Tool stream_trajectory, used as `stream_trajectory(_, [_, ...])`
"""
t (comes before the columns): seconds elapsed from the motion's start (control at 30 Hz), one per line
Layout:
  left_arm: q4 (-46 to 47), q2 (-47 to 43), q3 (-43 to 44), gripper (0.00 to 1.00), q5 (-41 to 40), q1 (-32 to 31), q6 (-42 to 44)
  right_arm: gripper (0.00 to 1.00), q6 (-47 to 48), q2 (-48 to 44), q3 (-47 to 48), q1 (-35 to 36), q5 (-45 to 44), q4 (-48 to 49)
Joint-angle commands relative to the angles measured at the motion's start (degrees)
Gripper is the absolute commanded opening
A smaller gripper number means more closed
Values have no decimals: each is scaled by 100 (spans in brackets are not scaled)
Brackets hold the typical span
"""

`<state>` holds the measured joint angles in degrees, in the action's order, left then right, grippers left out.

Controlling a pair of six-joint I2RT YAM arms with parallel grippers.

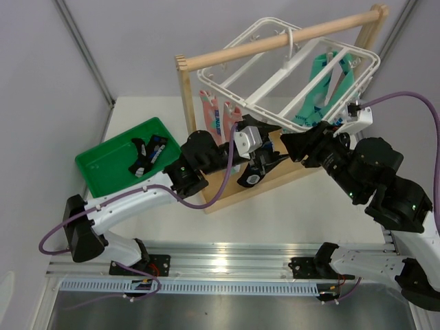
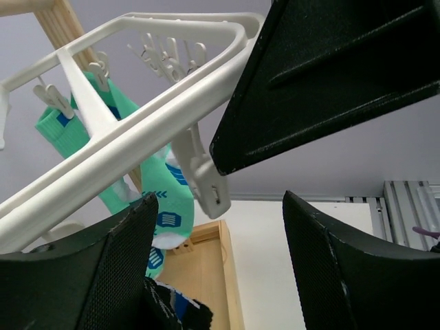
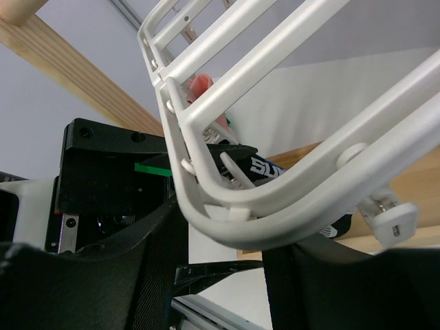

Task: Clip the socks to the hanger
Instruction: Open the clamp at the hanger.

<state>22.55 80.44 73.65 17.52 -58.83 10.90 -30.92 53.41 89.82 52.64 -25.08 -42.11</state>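
The white grid hanger [image 1: 302, 62] hangs tilted from the wooden rod. Two salmon-pink socks [image 1: 212, 115] hang clipped at its left edge. A black sock with white marks [image 1: 249, 175] hangs below my left gripper [image 1: 267, 163]. In the left wrist view that sock [image 2: 165, 313] lies against the left finger [image 2: 103, 275]; the jaws of the left gripper [image 2: 220, 268] stand wide apart under a white clip [image 2: 206, 180]. My right gripper [image 1: 294, 148] is open, and in its wrist view [image 3: 220, 275] the hanger's corner rim [image 3: 227, 220] sits between the fingers. The black sock [image 3: 275, 168] shows behind the rim.
A green tray [image 1: 103, 161] at the left holds another black sock [image 1: 146, 157]. Teal-green socks [image 1: 323, 86] hang clipped on the hanger's right side. The wooden rack's upright [image 1: 184, 96] and base [image 2: 199, 275] stand close to both grippers.
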Motion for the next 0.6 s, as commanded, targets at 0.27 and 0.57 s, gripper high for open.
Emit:
stream_trajectory(0.27, [514,120,168,67,-231,-50,-605,50,121,144,220,-26,82,475])
stream_trajectory(0.57, [804,165,1,58,-565,-103,-817,50,121,153,220,-17,126,519])
